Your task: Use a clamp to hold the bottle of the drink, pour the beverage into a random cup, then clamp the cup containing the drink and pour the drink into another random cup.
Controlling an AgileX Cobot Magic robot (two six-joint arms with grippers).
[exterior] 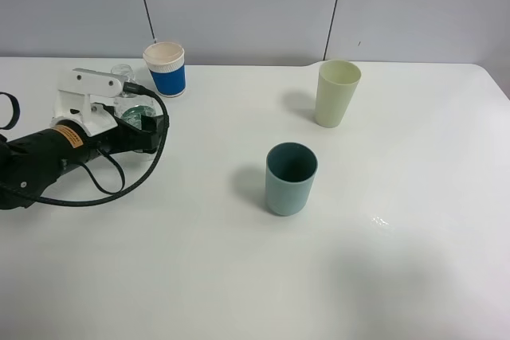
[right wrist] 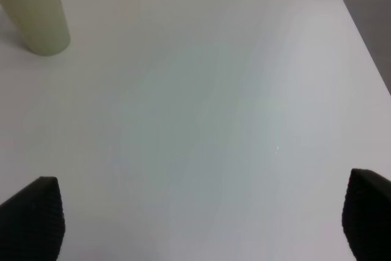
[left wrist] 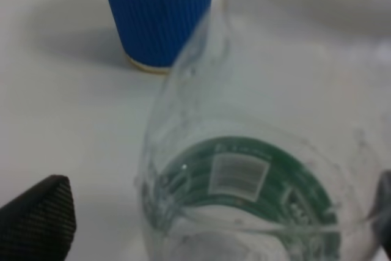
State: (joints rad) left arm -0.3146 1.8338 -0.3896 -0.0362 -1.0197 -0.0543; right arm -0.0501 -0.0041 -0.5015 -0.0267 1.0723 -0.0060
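The clear bottle (exterior: 137,114) with a green label stands at the far left of the table, its open neck rising behind the arm's white bracket. My left gripper (exterior: 148,130) is open around it. In the left wrist view the bottle (left wrist: 256,181) fills the space between the fingers (left wrist: 36,218), with a gap on one side. The tall pale yellow-green cup (exterior: 338,93) stands at the back right, and the short teal cup (exterior: 291,178) stands mid-table. No beverage can be made out in any of them. My right gripper (right wrist: 195,218) is open over bare table, with the yellow-green cup (right wrist: 38,13) beyond it.
A blue-and-white paper cup (exterior: 165,69) stands just behind the bottle, close to the left gripper, and shows again as the paper cup (left wrist: 160,16) in the left wrist view. A black cable (exterior: 119,185) loops from the left arm onto the table. The table's right edge (right wrist: 360,41) runs near the right gripper.
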